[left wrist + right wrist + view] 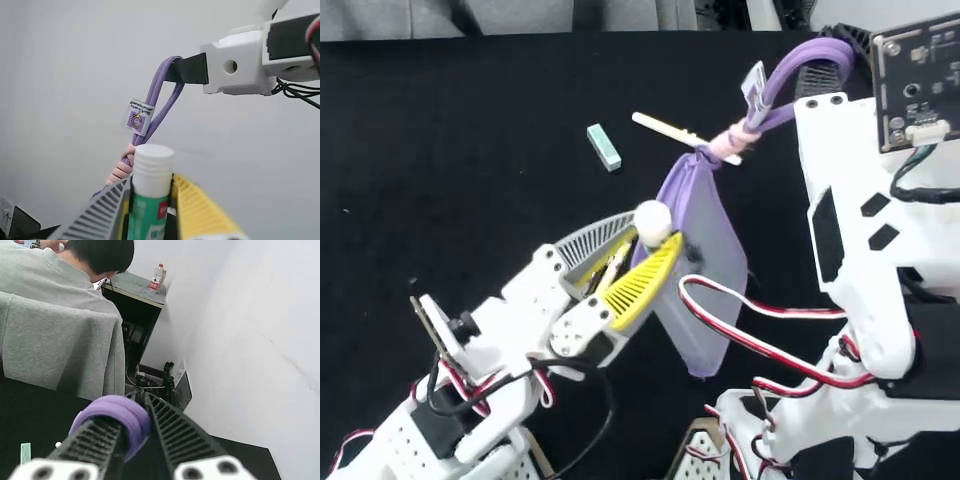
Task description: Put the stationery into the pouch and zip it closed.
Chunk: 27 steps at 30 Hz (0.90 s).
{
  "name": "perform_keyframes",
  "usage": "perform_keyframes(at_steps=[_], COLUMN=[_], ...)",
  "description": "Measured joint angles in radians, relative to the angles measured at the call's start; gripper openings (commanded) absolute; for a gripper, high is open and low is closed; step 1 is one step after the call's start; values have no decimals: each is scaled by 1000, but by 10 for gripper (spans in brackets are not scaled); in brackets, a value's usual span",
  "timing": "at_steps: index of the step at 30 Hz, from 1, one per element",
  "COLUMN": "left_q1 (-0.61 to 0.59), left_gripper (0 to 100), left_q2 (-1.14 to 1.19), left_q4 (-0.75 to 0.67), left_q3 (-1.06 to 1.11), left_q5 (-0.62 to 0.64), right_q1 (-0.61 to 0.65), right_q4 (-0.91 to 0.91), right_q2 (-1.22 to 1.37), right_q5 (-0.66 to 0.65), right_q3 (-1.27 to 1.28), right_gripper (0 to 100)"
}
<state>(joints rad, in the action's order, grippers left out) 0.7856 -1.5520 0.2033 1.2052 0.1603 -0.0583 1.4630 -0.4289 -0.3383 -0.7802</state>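
1. Directly ahead of the left gripper (645, 235), the pouch (705, 270) hangs just beside the yellow finger (645, 280) and blocks passage on that side.
2. The glue stick (651, 222) fills the gap between this gripper's fingers. Its cap projects past the tips.
3. The strap (800, 65) runs from the pouch neck up to the right gripper (825, 70), which is clamped on it. It bars the space above the pouch.
4. Beyond the pouch, red-and-white cables (750, 320) and the right arm (860, 220) close the route.
5. On the grey finger (595, 240) side, bare table (470, 150) lies open.
6. Further ahead on that side lie the eraser (604, 147) and the pencil (670, 128). The pencil's far end reaches the pouch neck.
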Motion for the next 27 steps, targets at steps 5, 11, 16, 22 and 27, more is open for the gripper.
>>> perform_keyframes(at_steps=[5, 11, 16, 22, 27], left_q1=[-17, -52, -69, -95, -95], left_gripper=[29, 29, 29, 29, 29], left_q2=[-2, -2, -2, -34, -58], left_q4=[-11, -91, -94, -92, -92], left_q3=[29, 63, 71, 66, 81], left_q5=[-2, 14, 77, 89, 89], right_q1=[0, 0, 0, 0, 0], right_q4=[0, 18, 20, 34, 34], right_q2=[0, 0, -5, -63, -92], right_q5=[0, -35, -41, -41, -46], right_q3=[0, 0, 0, 0, 0], right_gripper=[11, 11, 11, 11, 11])
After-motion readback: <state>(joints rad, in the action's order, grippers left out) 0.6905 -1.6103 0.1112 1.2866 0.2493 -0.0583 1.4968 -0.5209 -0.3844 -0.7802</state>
